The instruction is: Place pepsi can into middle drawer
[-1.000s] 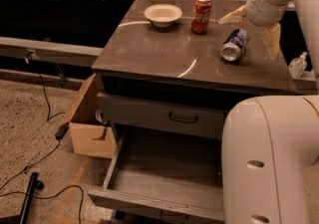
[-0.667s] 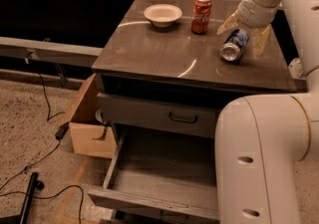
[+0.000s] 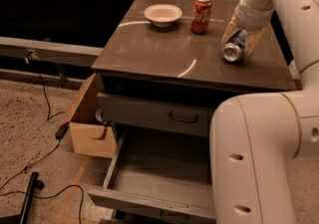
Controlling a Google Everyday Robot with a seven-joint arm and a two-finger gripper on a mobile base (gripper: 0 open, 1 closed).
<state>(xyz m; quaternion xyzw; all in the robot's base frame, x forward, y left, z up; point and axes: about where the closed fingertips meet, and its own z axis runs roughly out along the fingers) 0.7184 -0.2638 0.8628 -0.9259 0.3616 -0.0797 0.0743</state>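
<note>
Grey table (image 3: pixel 149 51) is carrying three things: a white bowl (image 3: pixel 163 15) at the back, a red Coke can (image 3: pixel 201 14) standing next to it, and the pepsi can (image 3: pixel 232 52) lying on its side near the right edge, silver end facing us. The gripper (image 3: pixel 240 44) is closing on the pepsi can, one finger each side. Below, the middle drawer (image 3: pixel 164 173) is pulled out, with the robot's big white arm (image 3: pixel 259 158) covering its right part. A second ago the gripper was up and right of the can; now it's down around it.
</note>
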